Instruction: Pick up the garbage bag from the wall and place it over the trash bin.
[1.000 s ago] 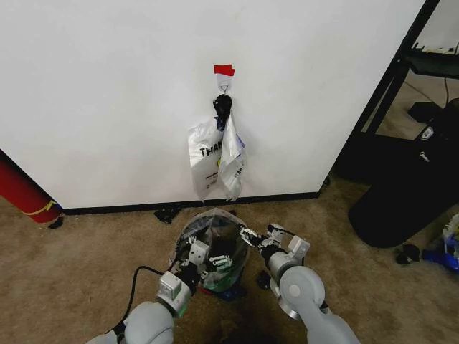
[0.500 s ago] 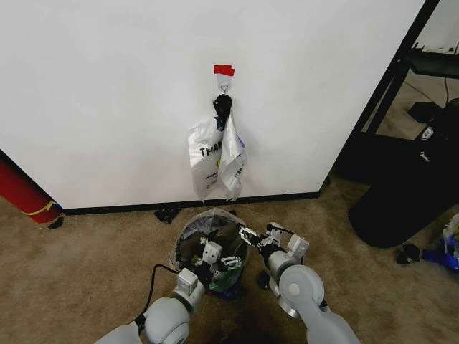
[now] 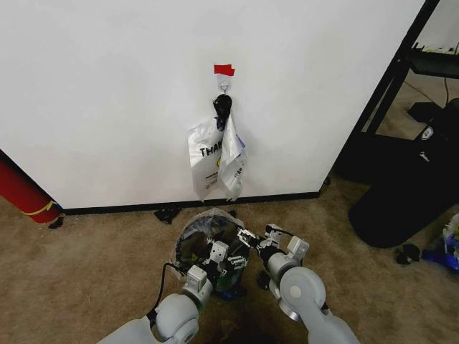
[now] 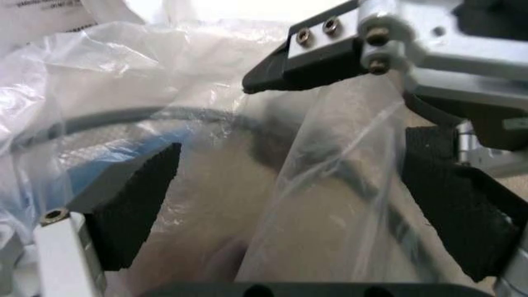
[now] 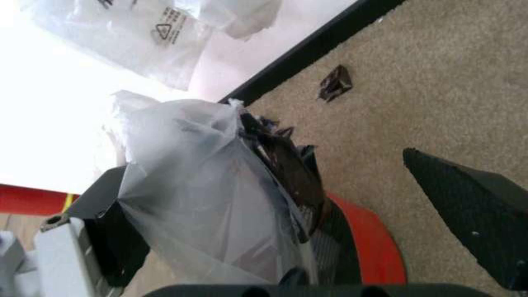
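Below wall [image 3: 107, 86], both arms reach trash bin [image 3: 208, 247].

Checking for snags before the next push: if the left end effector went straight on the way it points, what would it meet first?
Most likely the garbage bag: its clear film fills the gap between the open left end effector pads, with the trash bin rim behind and the right end effector close beyond. Depth is unclear.

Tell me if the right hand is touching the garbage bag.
Touching. The right wrist view shows the garbage bag pressed against one finger of the open right hand, draped over the trash bin.
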You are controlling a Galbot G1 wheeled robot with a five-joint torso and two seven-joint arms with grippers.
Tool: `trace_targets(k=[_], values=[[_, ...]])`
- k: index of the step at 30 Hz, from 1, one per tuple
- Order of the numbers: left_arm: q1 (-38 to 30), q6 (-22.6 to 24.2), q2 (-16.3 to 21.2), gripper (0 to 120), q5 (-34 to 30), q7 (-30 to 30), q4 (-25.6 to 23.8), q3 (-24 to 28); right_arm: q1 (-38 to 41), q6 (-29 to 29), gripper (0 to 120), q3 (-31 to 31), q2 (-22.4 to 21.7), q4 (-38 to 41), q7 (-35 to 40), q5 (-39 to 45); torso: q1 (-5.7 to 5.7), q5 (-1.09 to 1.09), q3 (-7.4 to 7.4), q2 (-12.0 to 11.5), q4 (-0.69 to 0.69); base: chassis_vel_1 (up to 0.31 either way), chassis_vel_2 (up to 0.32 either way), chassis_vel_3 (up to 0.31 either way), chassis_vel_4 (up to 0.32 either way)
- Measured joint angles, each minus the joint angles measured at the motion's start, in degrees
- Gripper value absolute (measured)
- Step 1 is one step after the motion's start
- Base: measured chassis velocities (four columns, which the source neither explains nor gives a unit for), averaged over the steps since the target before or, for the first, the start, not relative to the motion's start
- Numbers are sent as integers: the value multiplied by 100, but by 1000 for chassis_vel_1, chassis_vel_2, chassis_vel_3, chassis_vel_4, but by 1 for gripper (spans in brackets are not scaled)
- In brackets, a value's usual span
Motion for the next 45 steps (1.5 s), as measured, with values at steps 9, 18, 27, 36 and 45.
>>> trace_targets(k=[9,18,27,36,45], values=[[452,-43,343,100,-49,32,-606,-335,59,83,100,68,-34,-123,0,-20,0,1,0,0,1,0,0,0,0],[811,-147,557,100,63,51,-941,-627,136,119,100,70,-13,-167,19,-18,0,0,0,0,1,0,0,0,0],[368,2,268,100,59,-66,-443,-417,73,93,100,52,25,-85,26,-22,0,0,0,0,0,0,0,0,0],[216,36,140,100,-34,-93,-305,-296,68,69,100,49,8,-67,24,-5,0,1,0,0,1,0,0,0,0],[78,60,-51,100,-119,-153,-103,-132,54,41,100,45,46,-67,24,41,0,0,0,0,0,0,0,0,0]])
